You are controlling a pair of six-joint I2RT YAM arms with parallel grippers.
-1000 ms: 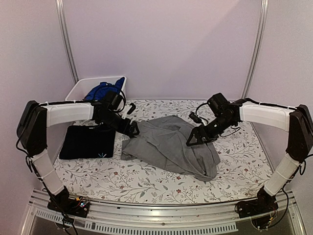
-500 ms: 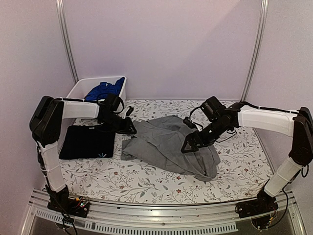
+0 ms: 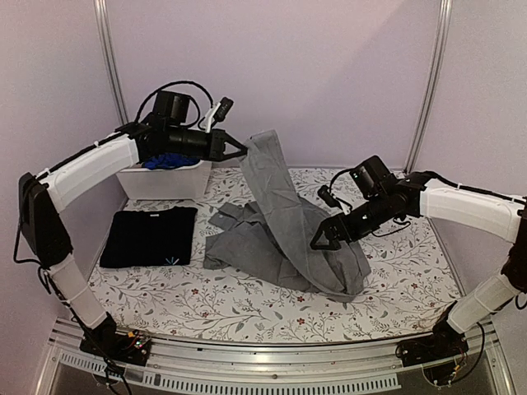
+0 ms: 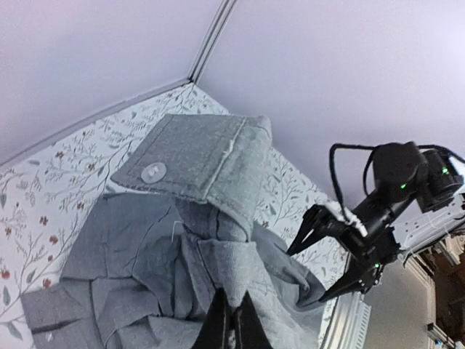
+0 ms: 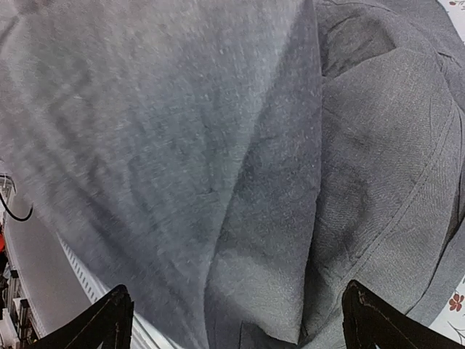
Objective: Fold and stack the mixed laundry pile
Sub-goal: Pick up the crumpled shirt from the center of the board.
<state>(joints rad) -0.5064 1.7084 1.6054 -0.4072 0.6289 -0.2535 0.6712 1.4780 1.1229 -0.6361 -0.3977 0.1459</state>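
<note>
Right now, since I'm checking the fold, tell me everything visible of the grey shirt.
The grey shirt is soft woven cloth, crumpled and unfolded. One end hangs raised toward the back, pinched in the shut left claw; the rest lies heaped on the floral table cover. A flap with one pale button shows near the held part. The open right claw hovers over its right side; contact is unclear.

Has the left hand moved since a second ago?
Yes. The left hand has risen from table level beside the black T-shirt to above the white bin, shut on the grey shirt and pulling it up.
</note>
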